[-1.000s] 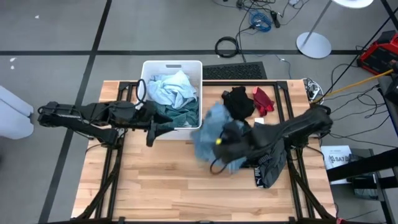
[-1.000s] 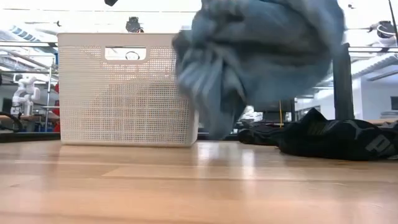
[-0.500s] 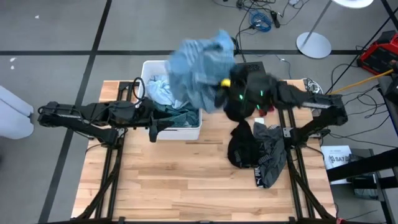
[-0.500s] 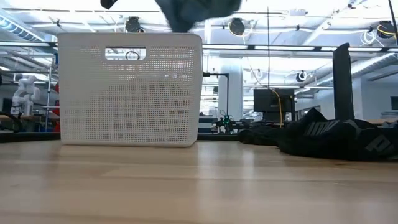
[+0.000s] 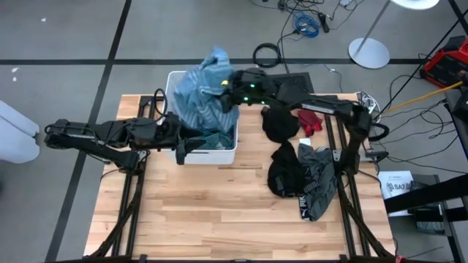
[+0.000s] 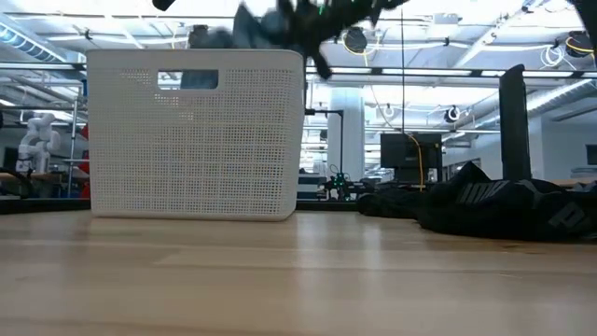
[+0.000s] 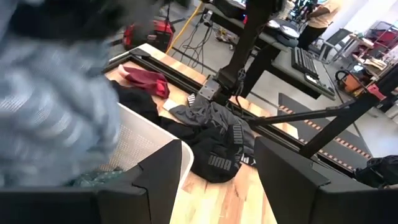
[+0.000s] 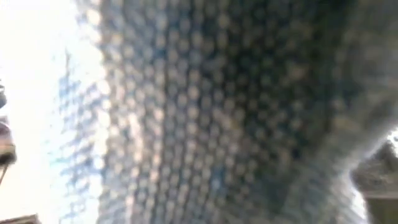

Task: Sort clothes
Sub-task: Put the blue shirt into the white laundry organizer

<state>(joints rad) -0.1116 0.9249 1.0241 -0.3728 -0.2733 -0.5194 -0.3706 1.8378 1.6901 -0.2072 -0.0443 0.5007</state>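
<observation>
Blue crumpled cloth (image 5: 201, 95) hangs over the bin (image 5: 227, 150), a white perforated plastic box, pinched in the right gripper (image 5: 228, 93) above the bin's right side. The left gripper (image 5: 183, 148) waits at its near wall, fingers half open, holding nothing. Black garments (image 5: 296, 172) and a red one (image 5: 310, 115) lie right of the bin.

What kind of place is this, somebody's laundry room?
More likely a robotics lab or workshop. Cables lie loose on the taped floor, computer monitors stand on benches behind the wooden table, and another small white robot arm shows in the background.
</observation>
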